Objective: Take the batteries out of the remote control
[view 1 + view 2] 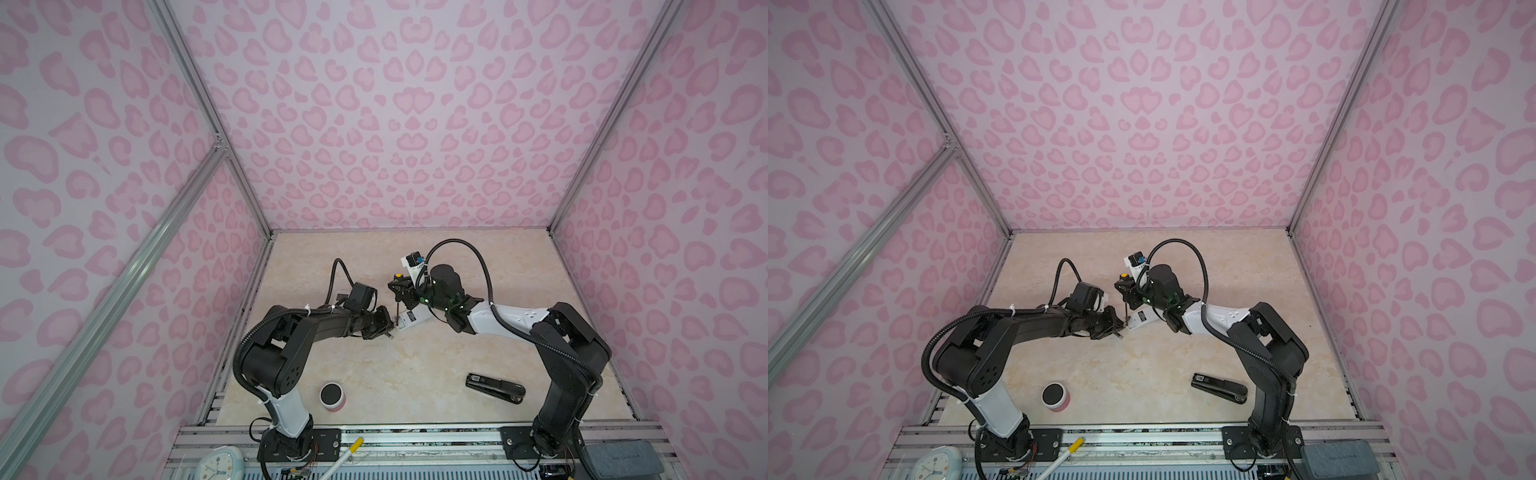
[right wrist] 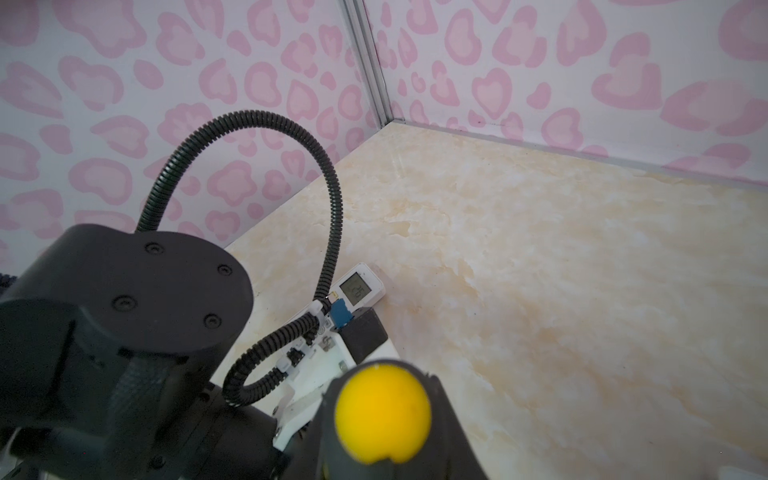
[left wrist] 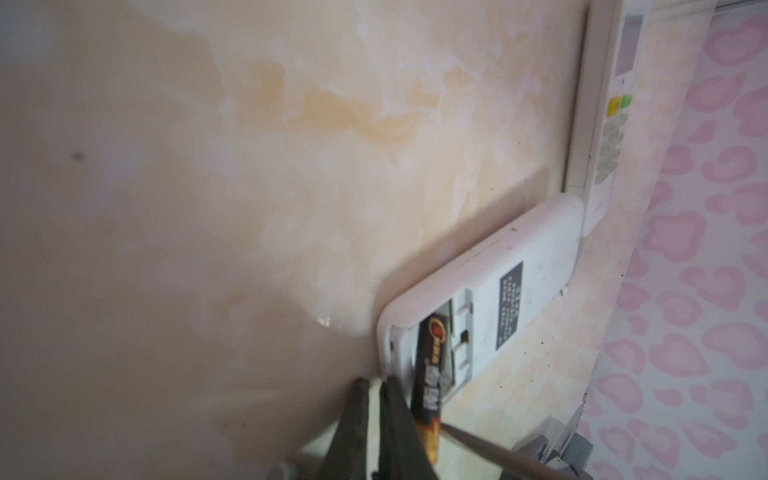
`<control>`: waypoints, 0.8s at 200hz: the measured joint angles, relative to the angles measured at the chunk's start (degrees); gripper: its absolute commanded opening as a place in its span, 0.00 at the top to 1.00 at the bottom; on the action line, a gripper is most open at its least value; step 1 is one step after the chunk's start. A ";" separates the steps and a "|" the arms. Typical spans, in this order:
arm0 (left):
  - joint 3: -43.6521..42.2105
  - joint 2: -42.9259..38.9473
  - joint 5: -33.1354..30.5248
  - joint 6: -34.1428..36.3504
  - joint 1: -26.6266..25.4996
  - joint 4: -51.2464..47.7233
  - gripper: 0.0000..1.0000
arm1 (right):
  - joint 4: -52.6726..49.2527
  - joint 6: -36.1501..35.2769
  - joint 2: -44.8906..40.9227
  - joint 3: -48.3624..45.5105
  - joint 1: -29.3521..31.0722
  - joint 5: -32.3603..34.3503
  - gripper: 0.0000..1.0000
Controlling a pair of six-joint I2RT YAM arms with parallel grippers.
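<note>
The white remote control (image 3: pixel 519 249) lies back up on the table, its battery bay open. One of the batteries (image 3: pixel 428 374), dark with an orange end, tilts up out of the bay. The thin metal tip of a screwdriver (image 3: pixel 478 442) touches that orange end. My left gripper (image 3: pixel 374 395) is shut, empty, at the remote's near end beside the battery. In both top views my right gripper (image 1: pixel 400 291) is shut on the screwdriver, whose yellow cap (image 2: pixel 382 411) points up and whose shaft reaches down to the remote (image 1: pixel 413 319).
A second white remote with a display (image 2: pixel 359 289) lies just beyond the first. A black stapler (image 1: pixel 494 387) lies front right, and a pink cylinder with a black top (image 1: pixel 332 397) stands front left. A clock (image 1: pixel 218 463) and a grey pad (image 1: pixel 619 457) sit by the front rail.
</note>
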 measured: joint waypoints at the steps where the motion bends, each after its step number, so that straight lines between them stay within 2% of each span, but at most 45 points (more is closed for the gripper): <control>1: 0.00 0.00 0.00 0.00 0.00 0.00 0.87 | 0.11 -0.04 -0.09 -0.09 0.02 0.04 1.00; 58: -0.98 -3.48 -1.77 1.31 1.44 -1.31 0.86 | -1.81 0.07 -0.33 0.72 -1.14 3.61 1.00; 160: -0.79 -1.84 -1.03 1.49 1.38 -1.38 0.86 | -4.13 1.22 4.07 3.96 -1.20 4.61 1.00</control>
